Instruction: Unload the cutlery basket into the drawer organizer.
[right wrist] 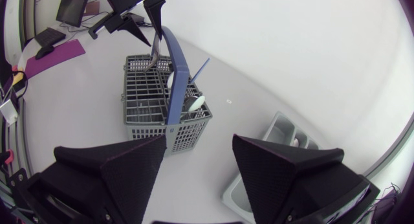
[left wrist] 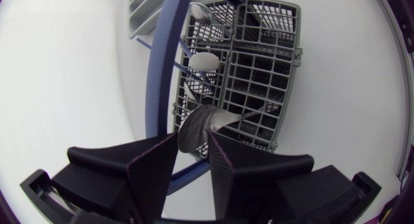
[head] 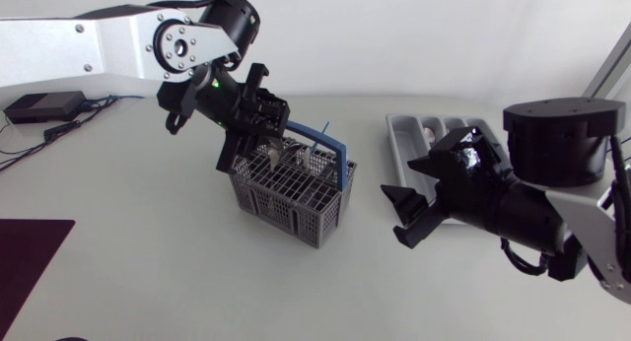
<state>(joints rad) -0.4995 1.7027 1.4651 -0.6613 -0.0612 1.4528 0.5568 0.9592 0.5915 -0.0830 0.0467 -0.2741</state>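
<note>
Grey cutlery basket [head: 286,198] stood on the desk [head: 148,272] in the head view. The left gripper [head: 258,151] was directly over it, and the right gripper [head: 414,213] and drawer organizer [head: 419,134] were beside it. From the left wrist, narrow fingers [left wrist: 155,166] pinched a silver utensil [left wrist: 200,120] above the basket. From the right wrist, fingers [right wrist: 129,166] gaped wide, with the basket ahead of them.

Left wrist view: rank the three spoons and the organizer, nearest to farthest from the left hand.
1. near spoon: between the left hand fingers.
2. middle spoon: halfway along the basket.
3. far spoon: at the basket's far end.
4. organizer: on the table beyond the basket.
</note>
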